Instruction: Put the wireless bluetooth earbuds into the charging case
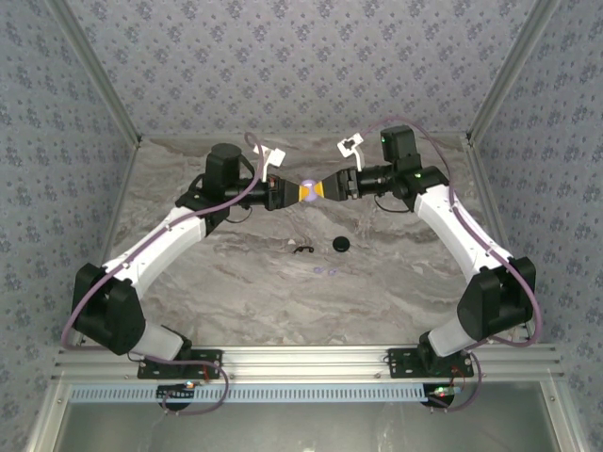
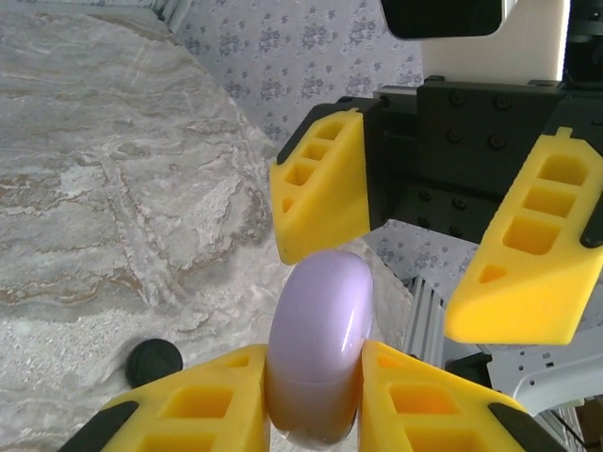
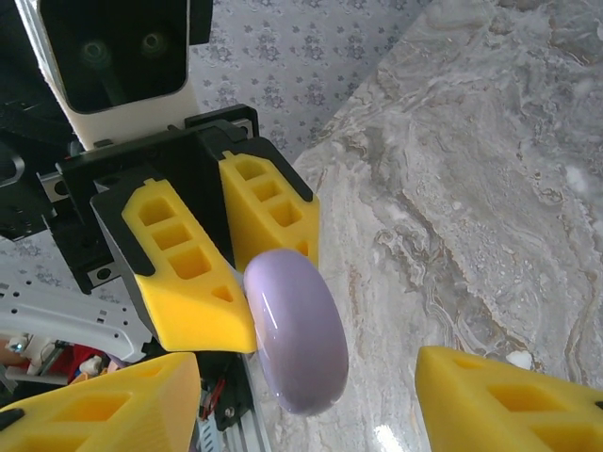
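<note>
Left gripper clamps the closed lilac charging case in mid-air, with the right gripper open on either side of its free end. The 2 earbuds lie on the table below. The case's glossy shell looks light, stiff and slippery, so it is best pinched across its broad faces.

The case was seen as smooth, glossy lilac plastic, with highlights carried on its curve. The fingers were formed of matt yellow plastic. The table was finished in a marble pattern, the rail in pale metal.
</note>
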`<move>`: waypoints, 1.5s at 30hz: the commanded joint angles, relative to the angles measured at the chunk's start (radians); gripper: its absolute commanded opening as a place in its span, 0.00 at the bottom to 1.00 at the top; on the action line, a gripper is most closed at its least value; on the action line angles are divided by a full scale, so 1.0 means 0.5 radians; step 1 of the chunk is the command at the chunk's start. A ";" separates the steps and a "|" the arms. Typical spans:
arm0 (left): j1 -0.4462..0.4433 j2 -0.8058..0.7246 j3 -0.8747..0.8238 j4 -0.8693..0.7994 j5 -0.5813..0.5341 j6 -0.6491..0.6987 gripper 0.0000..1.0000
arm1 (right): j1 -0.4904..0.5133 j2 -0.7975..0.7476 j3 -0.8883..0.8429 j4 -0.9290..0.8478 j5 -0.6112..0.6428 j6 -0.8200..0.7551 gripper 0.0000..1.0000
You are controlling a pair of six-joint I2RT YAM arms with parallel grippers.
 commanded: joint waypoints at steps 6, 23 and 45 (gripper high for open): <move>-0.001 -0.042 0.017 0.106 0.137 -0.006 0.24 | 0.028 0.021 0.110 -0.066 -0.119 -0.086 0.51; -0.003 -0.038 0.027 0.114 0.134 -0.025 0.24 | 0.063 0.071 0.166 -0.156 -0.143 -0.150 0.28; -0.014 -0.135 -0.229 0.544 0.092 -0.305 0.41 | 0.066 0.032 0.127 0.065 -0.194 0.043 0.21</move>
